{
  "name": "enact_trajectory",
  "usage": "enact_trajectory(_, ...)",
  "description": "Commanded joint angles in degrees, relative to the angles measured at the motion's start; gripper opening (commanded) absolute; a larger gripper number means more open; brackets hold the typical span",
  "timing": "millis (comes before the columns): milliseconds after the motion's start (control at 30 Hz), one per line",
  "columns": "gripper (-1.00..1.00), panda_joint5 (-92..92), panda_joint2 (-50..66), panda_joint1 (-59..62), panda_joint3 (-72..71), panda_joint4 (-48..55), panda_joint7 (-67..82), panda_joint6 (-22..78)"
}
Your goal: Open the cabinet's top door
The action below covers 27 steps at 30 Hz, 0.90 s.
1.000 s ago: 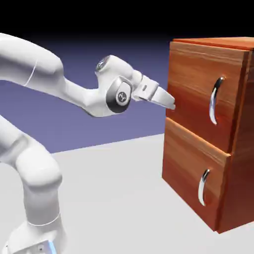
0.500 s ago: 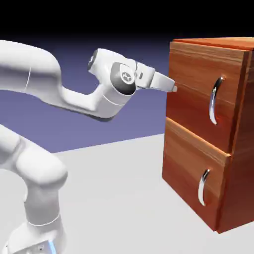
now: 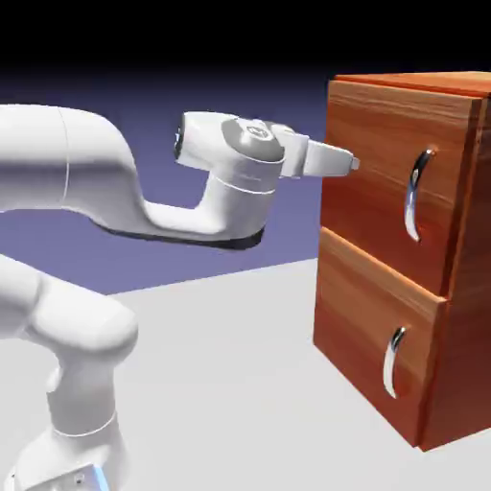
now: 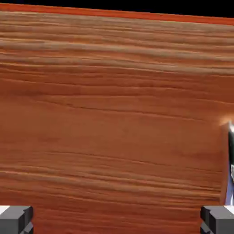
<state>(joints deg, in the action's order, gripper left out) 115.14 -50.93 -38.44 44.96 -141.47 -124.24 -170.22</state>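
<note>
The reddish-brown wood-grain cabinet (image 3: 451,316) stands at the exterior view's right with two stacked doors. Its top door (image 3: 379,182) is shut and carries a vertical curved silver handle (image 3: 414,195). My gripper (image 3: 351,163) points level at that door, close to its face and left of the handle. In the hand view the top door (image 4: 114,114) fills the frame, and a sliver of the handle (image 4: 228,160) shows at the right edge. My gripper (image 4: 117,220) is open, its two grey fingertips (image 4: 16,218) wide apart with nothing between them.
The lower door (image 3: 369,336) with its own silver handle (image 3: 391,362) sits under the top one, also shut. The white arm (image 3: 96,182) stretches in from the left over the pale table (image 3: 240,384).
The hand has risen and levelled out, moving right toward the top door's face. The wrist has rolled. Both doors stay shut.
</note>
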Motion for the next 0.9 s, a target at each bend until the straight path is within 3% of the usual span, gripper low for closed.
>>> enact_trajectory(0,0.00,2.50,-0.40,-0.82,0.97,0.42,-1.77,0.08)
enact_trajectory(633,0.00,49.82,-7.91,-16.33,19.46,8.45,-35.39,1.64)
enact_trajectory(867,0.00,50.87,-5.03,-26.52,25.07,15.83,-35.86,3.31)
